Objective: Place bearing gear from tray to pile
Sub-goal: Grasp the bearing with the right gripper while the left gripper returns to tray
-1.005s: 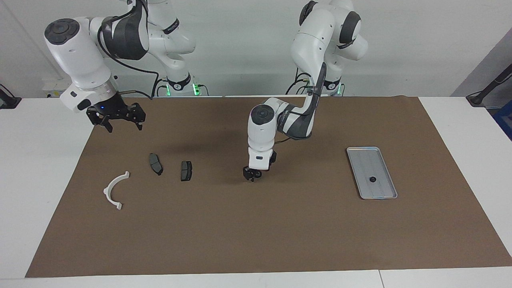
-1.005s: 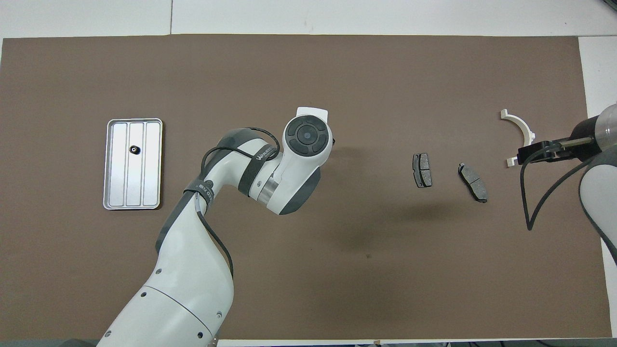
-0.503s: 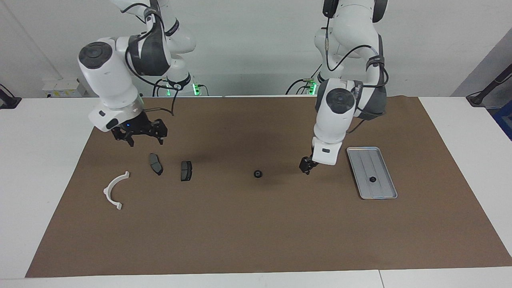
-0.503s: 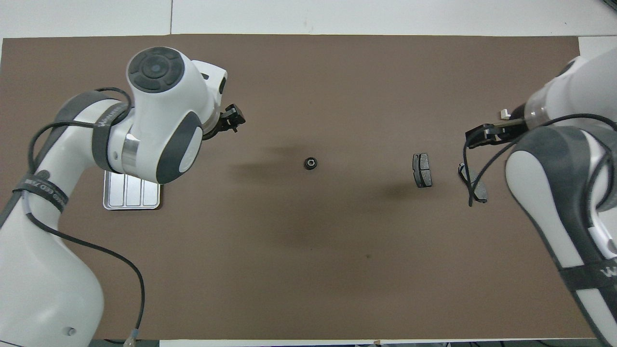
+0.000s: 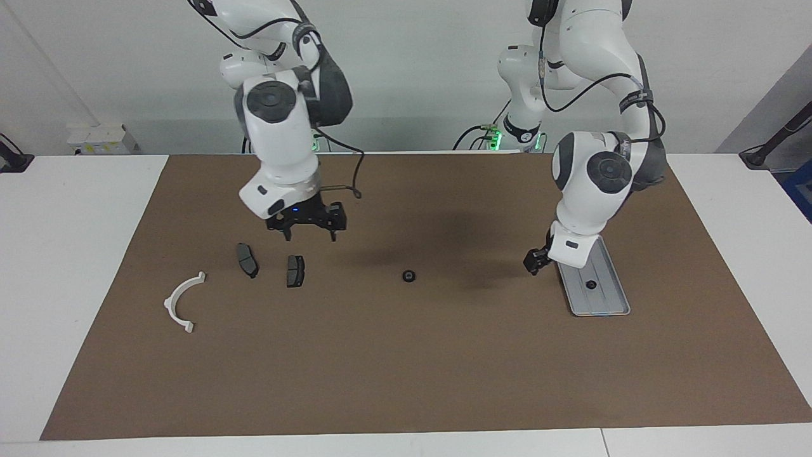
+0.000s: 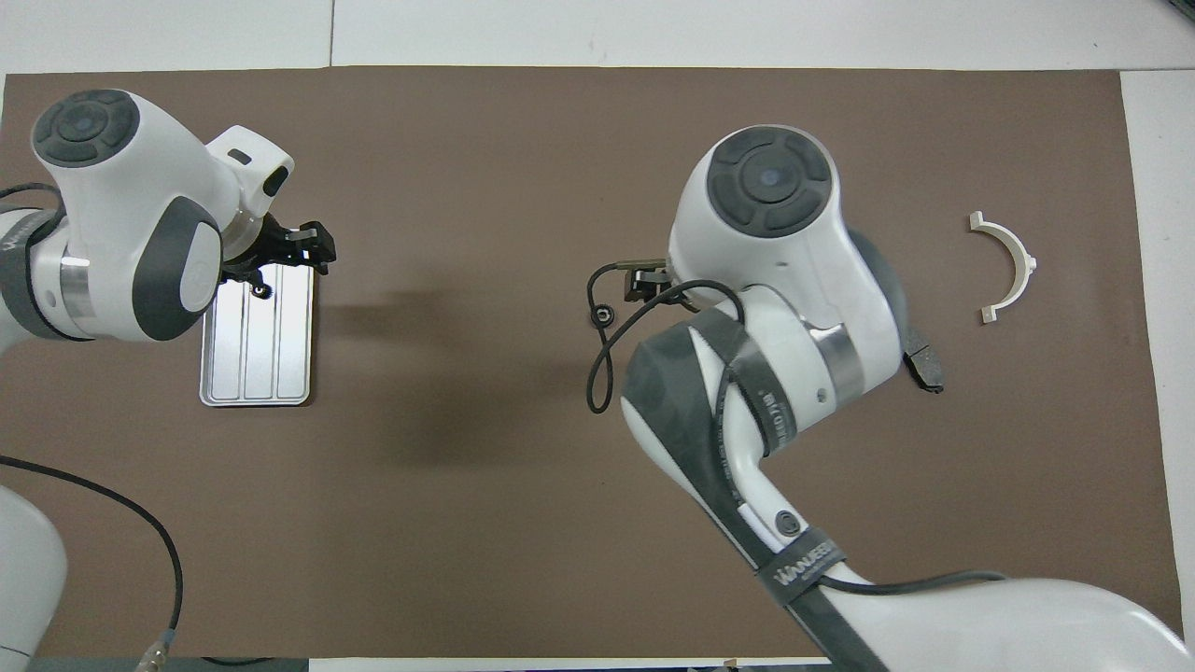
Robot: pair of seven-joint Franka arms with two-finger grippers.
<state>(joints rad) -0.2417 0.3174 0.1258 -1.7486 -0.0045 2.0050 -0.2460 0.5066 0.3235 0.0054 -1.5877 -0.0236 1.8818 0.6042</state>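
Note:
The ribbed silver tray (image 5: 602, 301) lies toward the left arm's end of the mat, with one small black bearing gear (image 5: 590, 284) in it. A second black gear (image 5: 409, 275) lies on the bare mat mid-table. The pile is two dark brake pads (image 5: 247, 260) (image 5: 295, 271) and a white curved bracket (image 5: 169, 303). My left gripper (image 5: 535, 260) hangs low beside the tray's edge that faces the pile. My right gripper (image 5: 309, 233) is open and empty, raised over the mat between the pads and the loose gear. In the overhead view the right arm hides most of the pads.
A brown mat (image 5: 406, 368) covers the table. In the overhead view the tray (image 6: 257, 364), the loose gear (image 6: 602, 315) and the bracket (image 6: 1027, 261) show. The right arm's cable loops over the mat near the loose gear.
My left arm has swung from mid-table to the tray, leaving a gear on the mat there. My right arm has swung from the bracket's end in over the pads.

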